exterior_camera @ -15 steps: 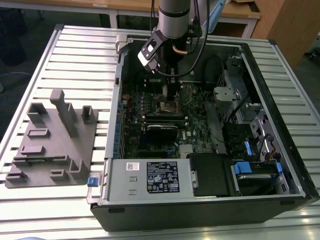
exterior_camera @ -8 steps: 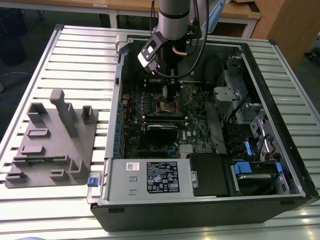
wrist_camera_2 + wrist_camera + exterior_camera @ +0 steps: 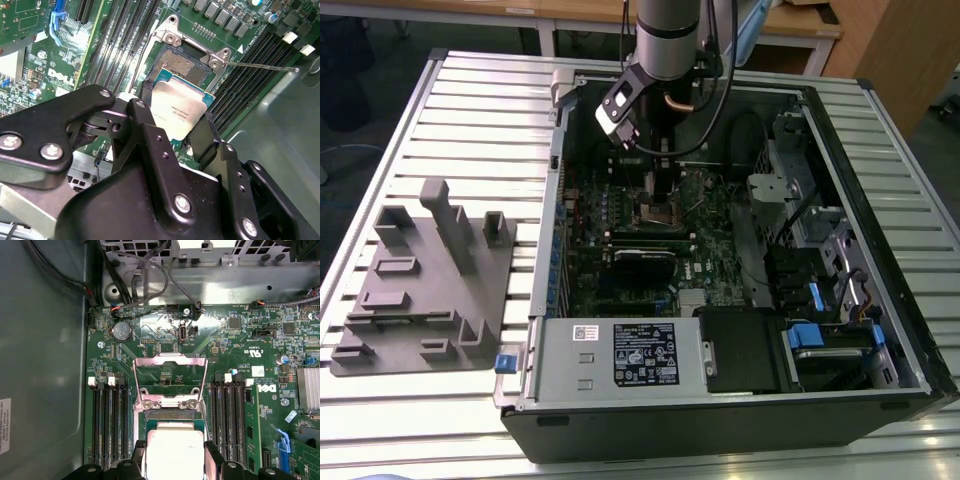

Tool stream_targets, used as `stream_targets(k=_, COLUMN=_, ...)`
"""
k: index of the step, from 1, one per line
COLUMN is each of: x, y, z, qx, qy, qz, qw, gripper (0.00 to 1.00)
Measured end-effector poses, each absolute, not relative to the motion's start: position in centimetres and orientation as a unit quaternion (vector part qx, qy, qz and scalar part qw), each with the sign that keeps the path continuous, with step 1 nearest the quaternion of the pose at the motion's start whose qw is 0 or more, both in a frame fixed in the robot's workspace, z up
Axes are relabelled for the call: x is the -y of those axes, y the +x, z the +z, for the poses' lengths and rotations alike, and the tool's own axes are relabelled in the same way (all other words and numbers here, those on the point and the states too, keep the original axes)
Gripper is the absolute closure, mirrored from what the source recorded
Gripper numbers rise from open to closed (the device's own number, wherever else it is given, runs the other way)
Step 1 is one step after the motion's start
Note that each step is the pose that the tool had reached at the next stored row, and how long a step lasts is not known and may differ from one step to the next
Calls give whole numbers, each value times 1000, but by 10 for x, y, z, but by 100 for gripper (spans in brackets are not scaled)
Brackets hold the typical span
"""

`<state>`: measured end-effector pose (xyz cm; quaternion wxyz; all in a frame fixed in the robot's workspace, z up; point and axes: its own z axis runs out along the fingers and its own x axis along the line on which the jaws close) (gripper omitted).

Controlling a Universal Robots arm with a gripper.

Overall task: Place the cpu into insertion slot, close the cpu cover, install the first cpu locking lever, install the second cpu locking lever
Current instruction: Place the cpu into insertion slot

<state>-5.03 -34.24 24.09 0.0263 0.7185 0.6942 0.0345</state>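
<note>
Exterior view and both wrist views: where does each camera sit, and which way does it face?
Exterior view: off the arm, high, looking down into the open computer case; the arm shows.
First wrist view: on the arm, facing down at the circuit board; the gripper holds the cpu.
Second wrist view: on the arm, angled past the gripper's linkage toward the insertion slot.
Both wrist views share gripper and cpu.

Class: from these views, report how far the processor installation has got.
Done: nothing seated. In hand: the black gripper holds the flat silvery-grey square cpu over the dark square insertion slot. Left: seating it, closing the open silvery frame-shaped cpu cover, latching both levers; one thin wire lever lies swung out.
</note>
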Motion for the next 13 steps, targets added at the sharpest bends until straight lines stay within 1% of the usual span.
stream_targets(k=13, x=342, y=-50, z=239, qx=-694, qy=719, qz=34, qw=26, gripper=46)
